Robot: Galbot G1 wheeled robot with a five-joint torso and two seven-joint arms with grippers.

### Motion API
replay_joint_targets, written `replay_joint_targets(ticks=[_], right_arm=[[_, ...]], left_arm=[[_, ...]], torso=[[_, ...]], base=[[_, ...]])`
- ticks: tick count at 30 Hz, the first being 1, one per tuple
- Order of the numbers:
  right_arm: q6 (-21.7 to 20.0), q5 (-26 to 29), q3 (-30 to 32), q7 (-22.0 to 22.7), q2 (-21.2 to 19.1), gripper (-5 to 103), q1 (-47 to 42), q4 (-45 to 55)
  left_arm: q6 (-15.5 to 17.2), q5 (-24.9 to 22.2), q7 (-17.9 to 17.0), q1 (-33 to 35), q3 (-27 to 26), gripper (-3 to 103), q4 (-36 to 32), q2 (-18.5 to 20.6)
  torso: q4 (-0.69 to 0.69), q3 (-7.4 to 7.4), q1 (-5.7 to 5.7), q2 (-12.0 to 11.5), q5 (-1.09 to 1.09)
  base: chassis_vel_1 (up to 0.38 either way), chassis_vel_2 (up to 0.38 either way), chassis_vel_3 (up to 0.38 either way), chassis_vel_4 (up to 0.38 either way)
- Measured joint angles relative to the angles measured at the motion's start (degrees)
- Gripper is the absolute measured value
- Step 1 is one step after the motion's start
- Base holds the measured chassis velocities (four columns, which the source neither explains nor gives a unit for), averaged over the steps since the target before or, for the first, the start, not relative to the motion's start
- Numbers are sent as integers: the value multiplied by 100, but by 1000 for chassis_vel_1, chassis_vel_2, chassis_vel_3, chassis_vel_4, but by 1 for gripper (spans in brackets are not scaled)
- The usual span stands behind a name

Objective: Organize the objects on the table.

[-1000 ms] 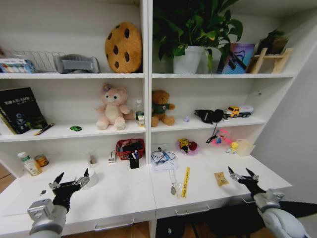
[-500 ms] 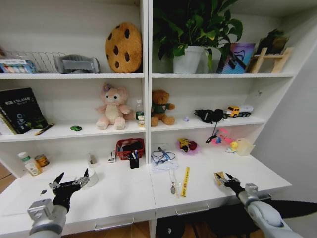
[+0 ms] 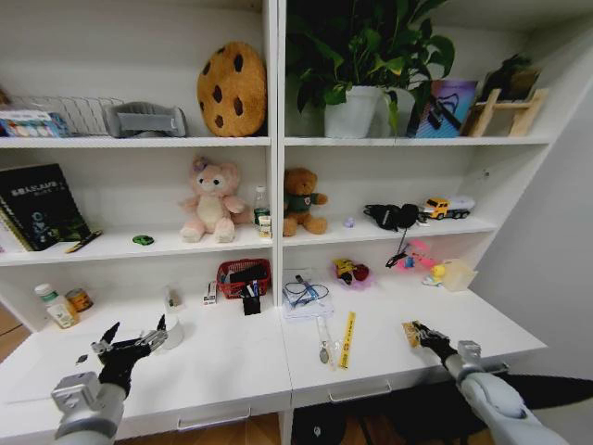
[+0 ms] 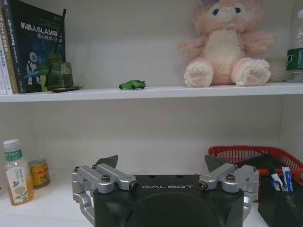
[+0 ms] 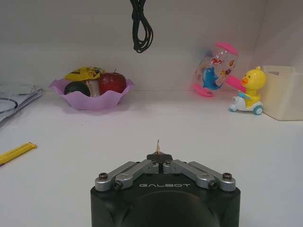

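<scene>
My right gripper (image 3: 422, 336) is low over the right part of the white table (image 3: 232, 362), shut on a small tan packet (image 3: 410, 331). In the right wrist view the packet's thin edge (image 5: 158, 144) sticks up between the closed fingertips of the right gripper (image 5: 158, 158). My left gripper (image 3: 135, 343) hovers open over the table's left part, empty; the left wrist view shows the left gripper (image 4: 161, 163) with its jaws wide apart. A tiny green toy car (image 4: 132, 84) sits on the shelf above (image 3: 142, 240). A yellow ruler (image 3: 347, 339) lies mid-table.
A red basket (image 3: 243, 275), a pen holder, papers (image 3: 304, 298) and a purple fruit bowl (image 5: 92, 87) line the table's back. A bottle (image 4: 13, 172) and small tin (image 4: 39, 172) stand far left. Toys and a cream box (image 5: 284, 92) sit at back right.
My right gripper moved left to the tan packet and closed on it. The left arm has stayed put.
</scene>
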Motion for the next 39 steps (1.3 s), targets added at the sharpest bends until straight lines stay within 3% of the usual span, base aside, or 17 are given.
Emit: replay_joint_targets(ticks=[8, 11, 12, 13, 18, 19, 24, 29, 39], right_arm=[[-95, 368, -255, -5, -126, 0, 461, 127], [-264, 380, -865, 21, -98, 0, 1789, -301], [-264, 380, -865, 21, -98, 0, 1789, -301], [-308, 346, -1169, 46, 12, 0, 2362, -613], [-314, 125, -1764, 67, 325, 0, 3592, -1361], [-247, 40, -1977, 64, 482, 0, 4036, -1772], [-70, -195, -2268, -21, 846, 0, 4663, -2708], [147, -294, -2425, -155, 1047, 0, 4875, -3157], [1016, -658, -2541, -342, 1694, 0, 5478, -4531]], left_arm=[[0, 0, 0, 0, 0, 100, 0, 0], [0, 0, 0, 0, 0, 100, 0, 0], [0, 0, 0, 0, 0, 100, 0, 0], [0, 0, 0, 0, 0, 100, 0, 0], [0, 0, 1, 0, 1, 100, 0, 0], [0, 0, -1, 0, 0, 100, 0, 0], [0, 0, 1, 0, 1, 100, 0, 0], [0, 0, 0, 0, 1, 100, 0, 0], [0, 0, 0, 0, 1, 100, 0, 0]], torso=[[-3, 0, 0, 0, 1], [7, 1, 1, -1, 0], [7, 1, 1, -1, 0], [0, 0, 0, 0, -1], [2, 1, 1, -1, 0], [4, 0, 1, -1, -4], [0, 1, 1, -1, 0], [0, 1, 1, -1, 1], [-1, 0, 1, 0, 0]], base=[[0, 0, 0, 0], [0, 0, 0, 0], [0, 0, 0, 0], [0, 0, 0, 0], [0, 0, 0, 0], [0, 0, 0, 0], [0, 0, 0, 0], [0, 0, 0, 0], [0, 0, 0, 0]])
